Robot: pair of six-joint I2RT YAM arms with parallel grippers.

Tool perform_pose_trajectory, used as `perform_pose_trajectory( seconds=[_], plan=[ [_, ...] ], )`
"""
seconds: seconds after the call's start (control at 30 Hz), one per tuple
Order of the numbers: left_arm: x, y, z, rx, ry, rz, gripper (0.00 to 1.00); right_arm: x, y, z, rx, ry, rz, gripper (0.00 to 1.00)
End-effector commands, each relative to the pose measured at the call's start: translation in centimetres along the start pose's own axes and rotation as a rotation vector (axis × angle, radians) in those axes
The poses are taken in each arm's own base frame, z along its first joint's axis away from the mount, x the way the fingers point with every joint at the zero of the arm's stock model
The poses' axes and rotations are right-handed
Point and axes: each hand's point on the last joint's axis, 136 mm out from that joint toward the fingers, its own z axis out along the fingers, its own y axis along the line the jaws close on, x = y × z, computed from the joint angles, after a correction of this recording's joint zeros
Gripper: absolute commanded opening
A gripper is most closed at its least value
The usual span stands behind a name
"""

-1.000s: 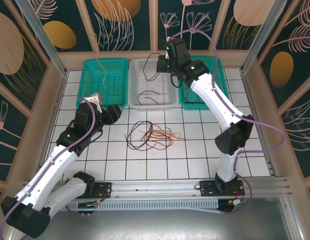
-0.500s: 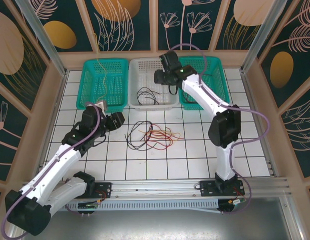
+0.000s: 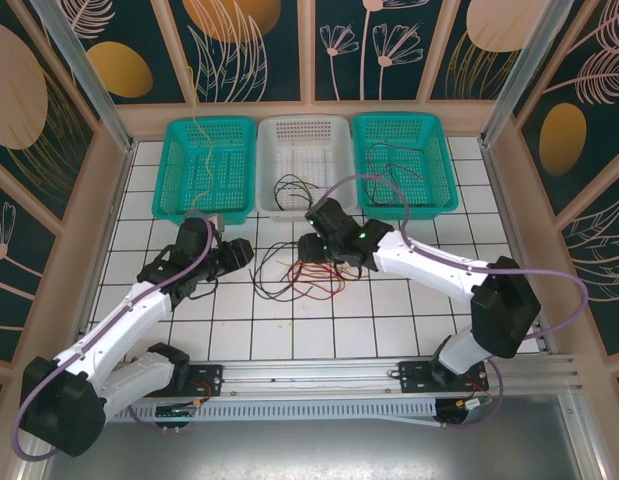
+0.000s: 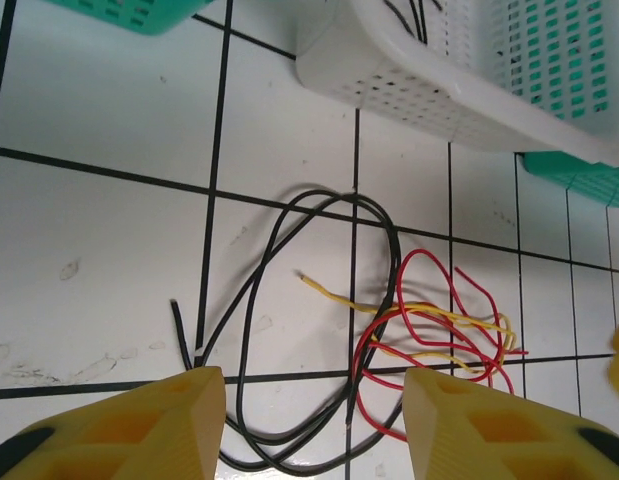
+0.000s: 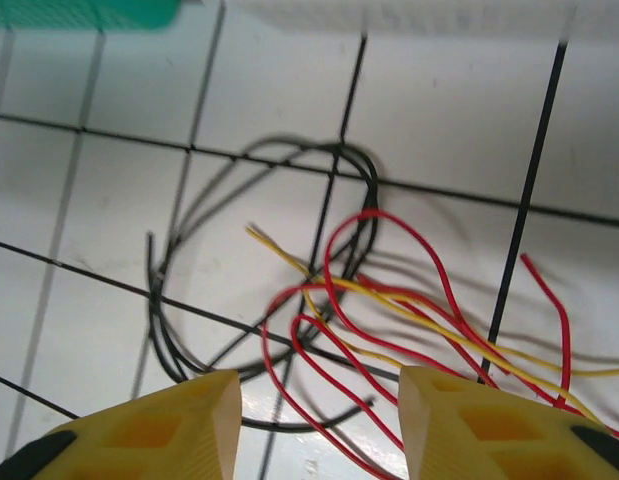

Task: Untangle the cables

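White tiled table (image 3: pixel 409 325), cables (image 3: pixel 311 277) on it; floral walls (image 3: pixel 244 55) around.

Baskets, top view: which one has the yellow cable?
The left teal basket: a yellow cable trails into it over its far rim. The white middle basket and right teal basket hold dark cables.

Light falls bright and even from above onto my white worktop (image 3: pixel 389 320), with no glare, and only soft, faint shadows lie under my right arm (image 3: pixel 429 268). My left wrist view is crisp: the cables (image 4: pixel 434 325) have sharp edges and thin shadows. My right wrist view is blurred, with the cables soft, their grey shadows wide, and its top edge smeared.
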Motion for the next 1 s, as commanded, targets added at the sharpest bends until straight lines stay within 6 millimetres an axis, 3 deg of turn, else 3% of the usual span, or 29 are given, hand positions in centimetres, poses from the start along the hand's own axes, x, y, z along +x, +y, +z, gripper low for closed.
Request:
perform_pose_trajectory(
  seconds=[0.0,0.27,0.37,0.97],
  plan=[
    [-0.4,-0.8,-0.1,0.04,-0.012,-0.019,0.48,0.1,1.5,1.9,-0.039,-0.004,0.041,0.41],
    [-0.8,-0.8,-1.3,0.04,-0.053,-0.021,0.48,0.0,2.0,7.1,-0.018,0.028,0.069,0.32],
    [-0.7,-0.6,-1.4,0.036,-0.056,-0.02,0.49,-0.2,1.2,8.3,0.024,0.027,0.082,0.27],
    [-1.1,-1.2,-1.6,0.053,-0.066,-0.008,0.49,0.9,-0.1,11.3,0.058,0.083,0.07,0.21]
  ],
)
